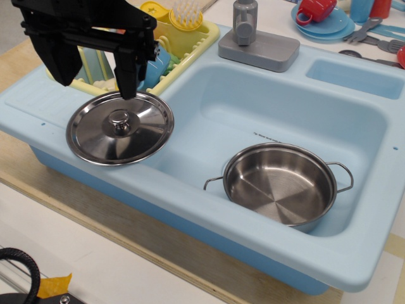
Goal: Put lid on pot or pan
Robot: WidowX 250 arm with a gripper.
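The black gripper [95,79] hangs above the steel lid [120,128], its fingers [126,73] spread apart and holding nothing. The lid lies on the sink's [190,196] left ledge; the pan [280,184] sits in the basin.

Steel lid [120,128] lies on drainboard; open pan [281,184] in basin.
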